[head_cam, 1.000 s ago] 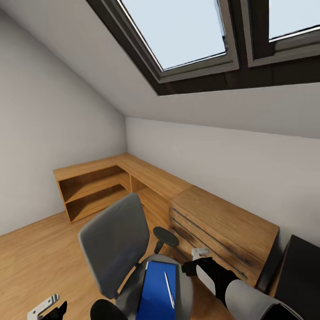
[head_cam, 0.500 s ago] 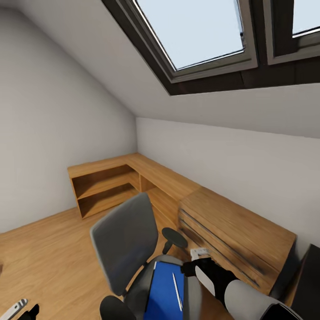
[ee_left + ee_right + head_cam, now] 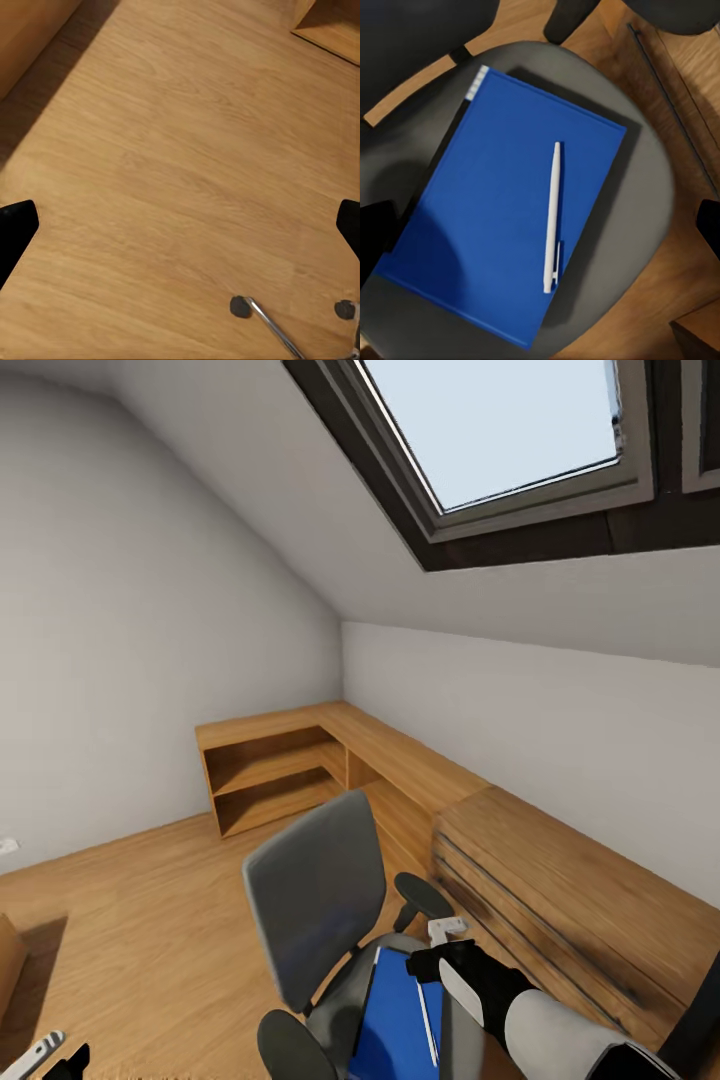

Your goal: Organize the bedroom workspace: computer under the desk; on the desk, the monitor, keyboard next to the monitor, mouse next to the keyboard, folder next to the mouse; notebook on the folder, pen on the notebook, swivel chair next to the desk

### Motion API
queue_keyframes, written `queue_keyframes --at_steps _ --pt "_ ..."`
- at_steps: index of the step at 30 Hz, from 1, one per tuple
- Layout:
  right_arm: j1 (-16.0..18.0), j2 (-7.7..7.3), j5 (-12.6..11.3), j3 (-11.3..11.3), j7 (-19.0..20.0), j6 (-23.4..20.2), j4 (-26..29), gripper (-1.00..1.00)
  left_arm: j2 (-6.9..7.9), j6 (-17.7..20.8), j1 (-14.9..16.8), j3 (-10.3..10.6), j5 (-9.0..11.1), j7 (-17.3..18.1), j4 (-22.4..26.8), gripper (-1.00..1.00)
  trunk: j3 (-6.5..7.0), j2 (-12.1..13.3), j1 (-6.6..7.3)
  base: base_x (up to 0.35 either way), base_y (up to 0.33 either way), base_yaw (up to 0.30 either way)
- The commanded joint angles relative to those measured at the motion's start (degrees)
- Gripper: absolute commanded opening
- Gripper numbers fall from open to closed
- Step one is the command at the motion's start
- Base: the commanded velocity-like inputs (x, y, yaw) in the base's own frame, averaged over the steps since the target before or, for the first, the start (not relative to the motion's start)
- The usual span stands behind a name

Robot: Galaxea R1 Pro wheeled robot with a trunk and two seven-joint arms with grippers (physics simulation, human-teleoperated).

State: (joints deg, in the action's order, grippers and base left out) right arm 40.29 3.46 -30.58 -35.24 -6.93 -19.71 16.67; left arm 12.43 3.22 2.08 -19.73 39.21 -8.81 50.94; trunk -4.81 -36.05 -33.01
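Note:
The grey swivel chair (image 3: 318, 890) stands in front of me with its back turned to the left. On its seat (image 3: 649, 187) lies the bright-blue folder (image 3: 392, 1025) (image 3: 495, 225), with the white pen (image 3: 428, 1022) (image 3: 553, 217) lying on its cover. My right gripper (image 3: 440, 952) (image 3: 540, 229) hovers open just above the folder and pen, touching neither. My left gripper (image 3: 45, 1058) (image 3: 180, 229) hangs low at the left, open over bare floor beside the chair's chrome base leg (image 3: 270, 330). A sliver of the black desk (image 3: 700, 1015) shows at the lower right.
A light-wood drawer chest (image 3: 570, 890) stands right behind the chair, joined to a light-wood shelving unit (image 3: 270, 775) in the corner. A sloped ceiling with a skylight (image 3: 500, 430) hangs overhead. A brown box (image 3: 8, 960) sits at the left edge on the open wood floor (image 3: 130, 920).
The camera has turned left, so the whole picture has shifted right. My right gripper stays over the folder. The left gripper stays near the bottom-left corner.

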Motion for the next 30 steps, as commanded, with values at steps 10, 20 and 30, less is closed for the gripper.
queue_keyframes --at_steps 10,20,30 --pt "0.1 -0.07 -0.5 -0.4 -0.5 -0.3 0.1 1.0 -0.04 0.3 0.0 0.0 0.4 -0.2 0.1 1.0 -0.92 -0.1 -0.02 0.0 0.0 0.087" --pt "0.1 -0.17 -0.5 -0.3 -0.5 -0.3 0.0 1.0 -0.04 0.2 0.0 0.0 0.3 -0.3 0.1 1.0 -3.14 -4.1 -2.22 0.0 0.0 0.012" --pt "0.1 -0.19 -0.5 -0.2 -0.7 -0.3 -0.1 1.0 0.08 1.2 0.0 0.9 0.4 -0.2 0.1 1.0 -4.96 -8.1 -4.41 0.0 0.0 0.0"
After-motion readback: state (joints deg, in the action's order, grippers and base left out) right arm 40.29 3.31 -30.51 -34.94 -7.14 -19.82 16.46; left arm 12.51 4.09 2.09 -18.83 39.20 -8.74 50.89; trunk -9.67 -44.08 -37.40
